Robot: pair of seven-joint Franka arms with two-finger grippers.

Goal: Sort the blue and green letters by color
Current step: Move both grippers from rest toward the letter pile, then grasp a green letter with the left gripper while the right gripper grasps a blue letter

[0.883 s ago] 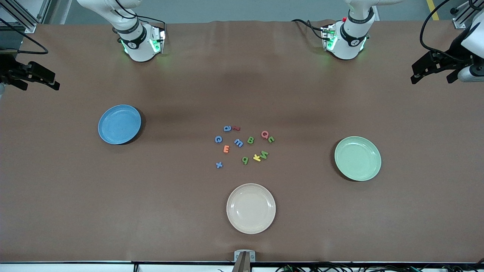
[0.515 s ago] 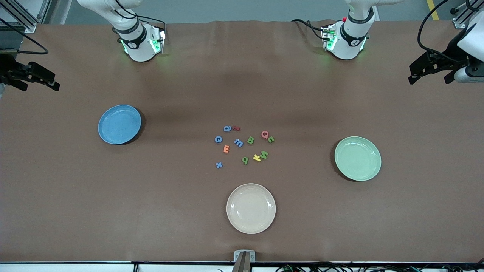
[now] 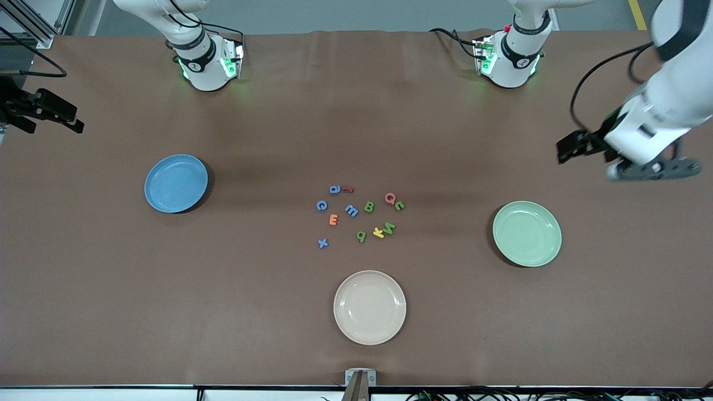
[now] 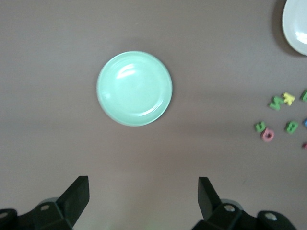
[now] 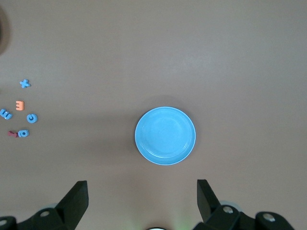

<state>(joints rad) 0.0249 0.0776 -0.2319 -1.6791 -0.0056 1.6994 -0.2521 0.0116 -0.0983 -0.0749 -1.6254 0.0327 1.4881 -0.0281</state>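
Note:
Several blue letters (image 3: pixel 334 189) and several olive-green letters (image 3: pixel 369 206) lie loose in one cluster mid-table. In the right wrist view the blue letters (image 5: pixel 24 84) show off to one side. The green letters (image 4: pixel 276 102) show at the edge of the left wrist view. My left gripper (image 3: pixel 574 147) hangs open and empty over bare table beside the pale-green plate (image 3: pixel 527 233); its fingers (image 4: pixel 76 196) stand wide apart. My right gripper (image 3: pixel 53 120) waits open and empty over the table's edge at the right arm's end, fingers (image 5: pixel 76 196) wide apart.
A blue plate (image 3: pixel 176 183) sits toward the right arm's end, and a cream plate (image 3: pixel 370 307) lies nearer the front camera than the cluster. Red (image 3: pixel 348 189), pink (image 3: pixel 390 197), orange (image 3: pixel 333 219) and yellow (image 3: pixel 378 231) letters are mixed in.
The left arm has swung in from the table's end and now hangs over the table by the pale-green plate. The right gripper has shifted only slightly. The letters have not moved.

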